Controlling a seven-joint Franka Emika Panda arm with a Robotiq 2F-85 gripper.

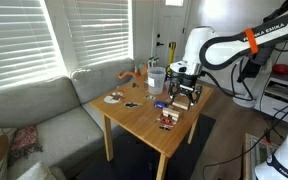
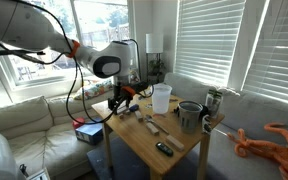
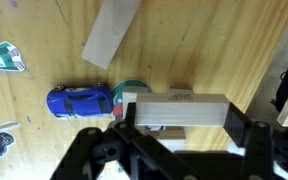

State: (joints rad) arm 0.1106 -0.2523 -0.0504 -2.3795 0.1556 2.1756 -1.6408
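the gripper (image 3: 177,122) is clamped on the ends of a pale, whitish rectangular block (image 3: 179,108), long and smooth-faced, held low over the wooden table (image 3: 214,50) just beside a blue toy car (image 3: 81,101).

— Lab or home?
— Home, a living room: a grey sofa (image 1: 39,105) under windows with white blinds (image 1: 24,35), an orange plush toy (image 2: 274,140) on it, a small wooden desk (image 1: 144,120).
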